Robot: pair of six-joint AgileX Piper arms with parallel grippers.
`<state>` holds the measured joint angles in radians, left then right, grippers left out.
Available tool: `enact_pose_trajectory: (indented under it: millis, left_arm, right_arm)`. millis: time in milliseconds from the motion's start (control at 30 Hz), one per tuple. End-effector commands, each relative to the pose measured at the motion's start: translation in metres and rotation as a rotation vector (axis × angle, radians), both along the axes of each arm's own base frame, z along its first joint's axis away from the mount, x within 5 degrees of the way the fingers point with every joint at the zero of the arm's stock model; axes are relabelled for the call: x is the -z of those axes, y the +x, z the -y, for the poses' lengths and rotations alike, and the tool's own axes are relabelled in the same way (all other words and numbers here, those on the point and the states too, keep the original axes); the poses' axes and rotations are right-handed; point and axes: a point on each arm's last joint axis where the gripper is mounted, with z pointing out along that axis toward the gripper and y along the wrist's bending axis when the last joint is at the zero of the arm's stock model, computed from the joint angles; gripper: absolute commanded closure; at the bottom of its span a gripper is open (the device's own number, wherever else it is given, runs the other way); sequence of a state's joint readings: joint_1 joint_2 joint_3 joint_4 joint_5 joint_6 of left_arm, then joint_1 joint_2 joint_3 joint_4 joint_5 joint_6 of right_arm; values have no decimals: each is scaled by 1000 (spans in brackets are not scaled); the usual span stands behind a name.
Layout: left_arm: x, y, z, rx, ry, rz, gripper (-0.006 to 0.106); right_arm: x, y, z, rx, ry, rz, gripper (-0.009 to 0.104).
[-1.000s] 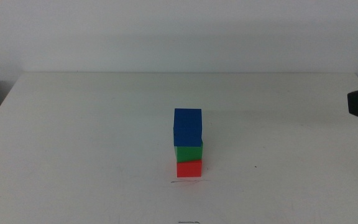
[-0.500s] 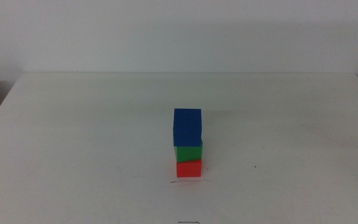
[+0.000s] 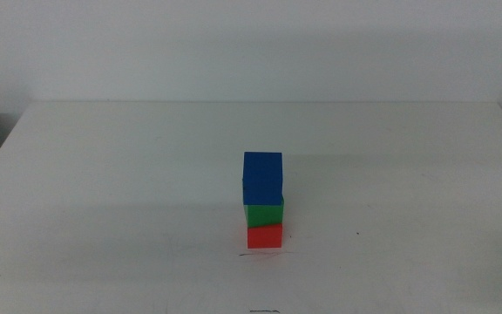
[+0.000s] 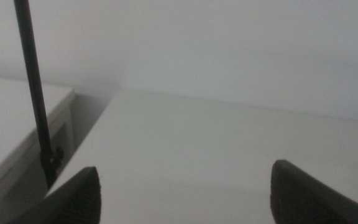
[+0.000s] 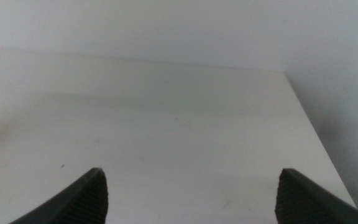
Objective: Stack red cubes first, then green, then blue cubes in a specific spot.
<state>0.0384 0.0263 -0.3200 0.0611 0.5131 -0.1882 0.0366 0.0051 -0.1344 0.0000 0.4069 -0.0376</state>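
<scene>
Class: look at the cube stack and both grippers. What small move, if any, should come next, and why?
Probably this: keep lowering both arms. The red cube sits by the pen line, green cube on it, blue cube on top. Left gripper and right gripper are open, holding nothing.

White table point(image 3: 129, 174) — small dark speck point(image 3: 359, 233); thin black pole point(image 4: 35, 93) beside table.

The white table point(image 3: 103, 192) bears the red cube point(image 3: 265, 236) beside a pen line point(image 3: 265, 255).

Each pincer, the left pincer point(image 4: 185, 190) and the right pincer point(image 5: 191, 193), has two dark, matte jaws with rounded tips.
</scene>
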Motion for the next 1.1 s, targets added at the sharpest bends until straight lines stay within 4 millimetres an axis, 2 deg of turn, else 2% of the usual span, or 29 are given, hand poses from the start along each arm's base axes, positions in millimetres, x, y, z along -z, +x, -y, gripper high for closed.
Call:
enact_pose_trajectory:
  millis: [0, 200, 567, 767, 1000, 1067]
  left_arm:
    - [0, 0, 1, 5, -12, 93, 7]
    - [41, 11, 2, 17, -46, 71, 7]
    - [80, 21, 2, 20, -48, 44, 7]
    - [82, 21, 2, 20, -48, 40, 7]
    - [82, 21, 3, 53, -48, 38, 7]
    - [82, 21, 4, 69, -48, 37, 7]
  right_arm:
    - [-10, -1, 1, 35, 14, 161, 16]
    - [-8, 2, 2, 58, 31, 239, 16]
    - [-6, 2, 3, 59, 28, 245, 16]
    - [-5, 3, 3, 59, 28, 242, 16]
    - [23, 8, 3, 61, 53, 171, 16]
    - [23, 8, 2, 60, 64, 161, 16]
